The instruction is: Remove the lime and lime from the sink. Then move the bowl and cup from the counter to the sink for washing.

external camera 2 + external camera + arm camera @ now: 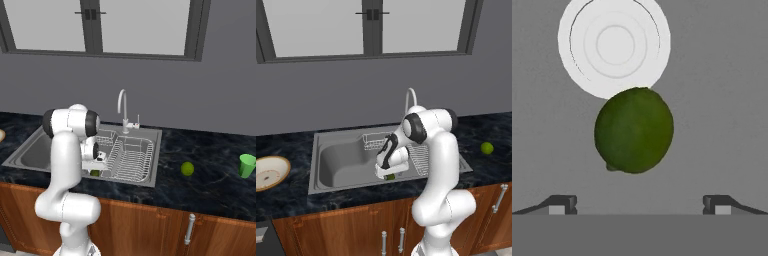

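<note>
Left base view, left to right. The bowl (270,172) sits on the counter (286,195) at the far left edge, well apart from the sink (346,160). The sink is set into the counter below the window (368,25). A wire rack (374,141) stands at the back of the basin. The gripper (389,175) is lowered into the basin near its front wall, with the dark lime (390,176) showing just below the hand. The faucet (410,95) rises behind the arm. The bright lime (486,148) lies on the counter to the right of the sink, well apart from it.

Right base view, left to right. The sink (30,152) lies at the left, with the arm in front of it. The dark lime (94,173) shows low in the basin beside the hand. A larger wire rack (131,161) fills the right part of the basin. The faucet (122,107) stands behind it. The bright lime (187,168) rests on the counter (210,185) right of the sink. The cup (247,165) stands upright at the far right edge, apart from the bright lime.

Hand view. The two fingertips (563,204) stand at full spread, wide apart, and hold nothing. The dark lime (634,130) lies on the sink floor between and ahead of them, touching neither. It partly overlaps the white drain (614,45) beyond it.
</note>
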